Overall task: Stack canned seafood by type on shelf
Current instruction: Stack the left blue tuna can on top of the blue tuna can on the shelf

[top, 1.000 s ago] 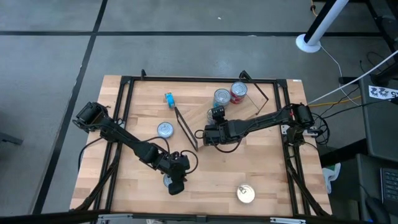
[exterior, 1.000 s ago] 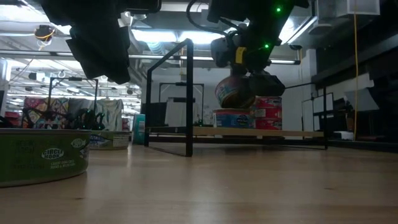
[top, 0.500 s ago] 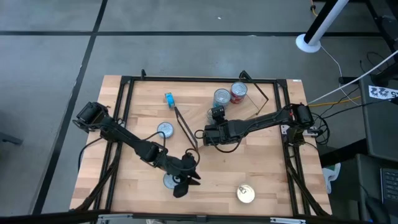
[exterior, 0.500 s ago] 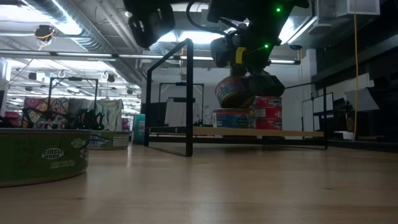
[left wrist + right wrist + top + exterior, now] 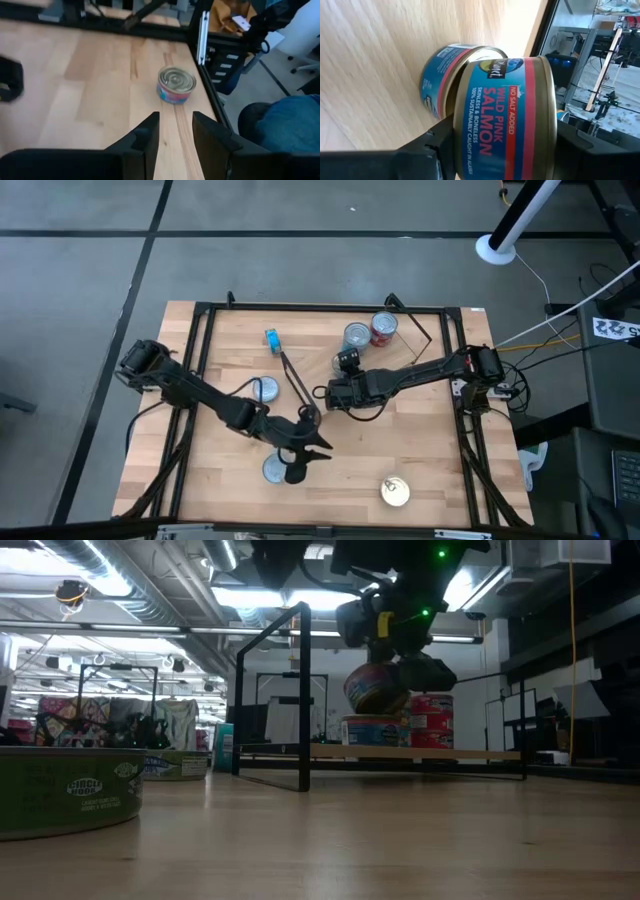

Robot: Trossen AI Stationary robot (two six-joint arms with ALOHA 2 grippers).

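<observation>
Right claw (image 5: 385, 680) gripped a blue salmon tin (image 5: 502, 117), held tilted just above another blue tin (image 5: 372, 729) on the shelf (image 5: 400, 751); red tin (image 5: 383, 329) stood beside that one. Left claw (image 5: 173, 131), narrow and empty, had swung from over the loose tin (image 5: 273, 470) toward the worktop (image 5: 430, 450) centre, near the shelf's wire frame (image 5: 298, 385). Gold-lidded tin (image 5: 395, 492) sat alone near the worktop's front edge, open wood around it. Another tin (image 5: 265, 389) lay left of the frame.
</observation>
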